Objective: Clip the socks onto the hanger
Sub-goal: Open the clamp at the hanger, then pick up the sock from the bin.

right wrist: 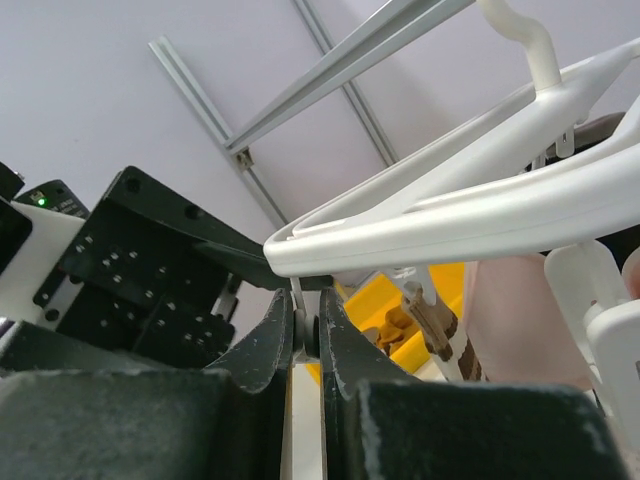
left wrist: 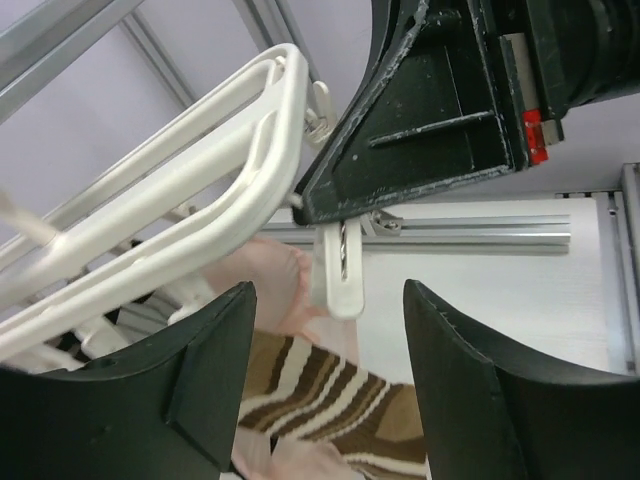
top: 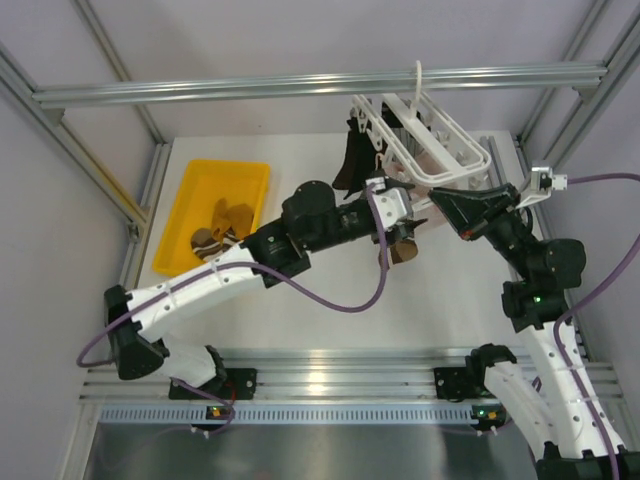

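A white worktop [top: 400, 310] sits inside pale lilac walls [top: 250, 40] under soft, even light. An aluminium bar [top: 300, 85] spans the enclosure overhead, and slotted aluminium rails [top: 340, 375] gleam along the worktop's near edge.

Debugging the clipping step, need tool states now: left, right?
Left tool: open; striped sock shows between the jaws, not gripped.
Right tool: closed, pinching a white clip.

Locate the yellow tray [top: 200, 190]. You will see the white surface [top: 330, 320] beneath it, extending to its right, and the aluminium bar [top: 250, 88] running crosswise beyond its far end, higher up.
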Available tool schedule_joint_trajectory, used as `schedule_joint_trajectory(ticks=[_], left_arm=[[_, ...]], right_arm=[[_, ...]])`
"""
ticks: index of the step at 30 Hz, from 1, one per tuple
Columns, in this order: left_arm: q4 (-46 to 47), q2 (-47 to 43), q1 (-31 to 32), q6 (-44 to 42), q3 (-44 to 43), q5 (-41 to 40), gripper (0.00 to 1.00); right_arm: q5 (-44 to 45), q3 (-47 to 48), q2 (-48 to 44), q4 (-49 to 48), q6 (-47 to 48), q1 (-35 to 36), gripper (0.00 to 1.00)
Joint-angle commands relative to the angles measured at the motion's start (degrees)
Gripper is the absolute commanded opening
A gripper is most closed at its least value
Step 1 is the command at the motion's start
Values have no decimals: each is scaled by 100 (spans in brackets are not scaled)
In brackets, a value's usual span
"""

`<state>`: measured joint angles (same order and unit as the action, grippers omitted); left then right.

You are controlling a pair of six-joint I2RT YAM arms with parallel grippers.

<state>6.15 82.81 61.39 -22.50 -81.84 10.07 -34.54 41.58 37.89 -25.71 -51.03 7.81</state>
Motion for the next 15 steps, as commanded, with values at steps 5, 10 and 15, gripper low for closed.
schedule_joint_trajectory(ticks=[5,10,15], left_arm=[[-1604,-1626,-1186,1914,440,529,66],[-3196,-2347,-2480,2180,819,593,64],[-4602,-2515,-4316,2075,1170,925,63]], right_arm=[[-52,61,-10,-171,75,89,0],[-17,122,-1,119,268,71,0],[-17,218,26,488,523,80,0]])
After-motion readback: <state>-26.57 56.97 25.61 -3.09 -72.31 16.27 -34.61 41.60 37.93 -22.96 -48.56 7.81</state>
